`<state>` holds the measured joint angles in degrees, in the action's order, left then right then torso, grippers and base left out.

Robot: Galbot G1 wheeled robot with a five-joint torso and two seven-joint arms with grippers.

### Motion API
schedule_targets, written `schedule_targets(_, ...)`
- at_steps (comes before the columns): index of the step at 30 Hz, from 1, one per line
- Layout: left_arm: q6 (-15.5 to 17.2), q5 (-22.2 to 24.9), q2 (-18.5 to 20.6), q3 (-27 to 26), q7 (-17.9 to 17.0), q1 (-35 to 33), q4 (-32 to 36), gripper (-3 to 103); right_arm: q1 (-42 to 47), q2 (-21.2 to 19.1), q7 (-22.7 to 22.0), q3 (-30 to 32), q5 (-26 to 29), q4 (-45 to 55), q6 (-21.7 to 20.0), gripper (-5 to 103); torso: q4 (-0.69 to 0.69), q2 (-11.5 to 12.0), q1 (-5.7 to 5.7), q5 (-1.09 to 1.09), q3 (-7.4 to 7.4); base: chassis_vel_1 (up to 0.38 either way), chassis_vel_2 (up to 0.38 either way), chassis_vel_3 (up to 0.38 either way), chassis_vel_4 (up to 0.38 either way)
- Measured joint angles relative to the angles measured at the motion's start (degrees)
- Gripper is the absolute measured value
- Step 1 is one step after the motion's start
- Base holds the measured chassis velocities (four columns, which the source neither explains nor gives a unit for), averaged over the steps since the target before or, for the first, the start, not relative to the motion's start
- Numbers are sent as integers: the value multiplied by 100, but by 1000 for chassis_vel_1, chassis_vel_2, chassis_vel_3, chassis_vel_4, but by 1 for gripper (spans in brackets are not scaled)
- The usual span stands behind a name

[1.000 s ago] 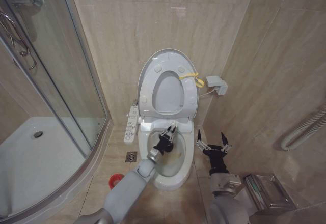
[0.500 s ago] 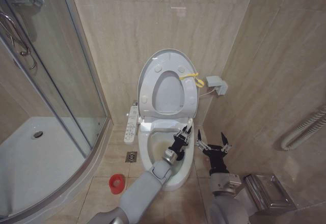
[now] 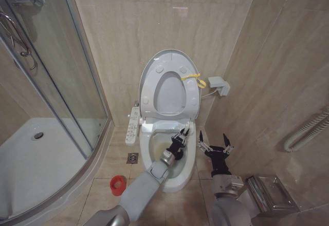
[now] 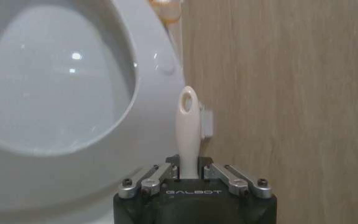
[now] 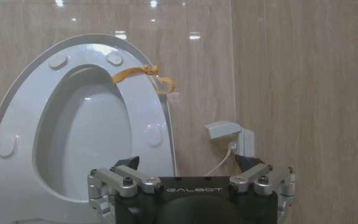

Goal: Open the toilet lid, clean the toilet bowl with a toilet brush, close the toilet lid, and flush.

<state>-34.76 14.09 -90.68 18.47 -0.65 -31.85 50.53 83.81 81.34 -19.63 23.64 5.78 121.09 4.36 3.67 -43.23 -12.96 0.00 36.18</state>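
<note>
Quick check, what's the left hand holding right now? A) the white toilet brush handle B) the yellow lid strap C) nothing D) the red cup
A. In the left wrist view the left hand is shut on the thin white handle of the toilet brush, and the head view puts that hand over the toilet bowl.

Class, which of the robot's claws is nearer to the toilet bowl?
Left. The left claw, shut on the toilet brush, hangs over the toilet bowl; the right claw waits open beside it.
</note>
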Motion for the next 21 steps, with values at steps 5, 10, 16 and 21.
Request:
schedule_targets(5,46,-2,-66,59,-4,-2,114,19,0,0,0,0,0,0,0,100,0,0,0,0,0,0,0,0,0)
schedule_targets(10,-118,-6,-139,16,61,52,-463,19,0,0,0,0,0,0,0,100,1,0,0,0,0,0,0,0,0)
schedule_targets(16,-171,103,-105,-147,158,253,-773,19,0,0,0,0,0,0,0,100,-1,0,0,0,0,0,0,0,0)
schedule_targets(21,-62,174,-84,-57,141,276,-188,19,0,0,0,0,0,0,0,100,2,0,0,0,0,0,0,0,0)
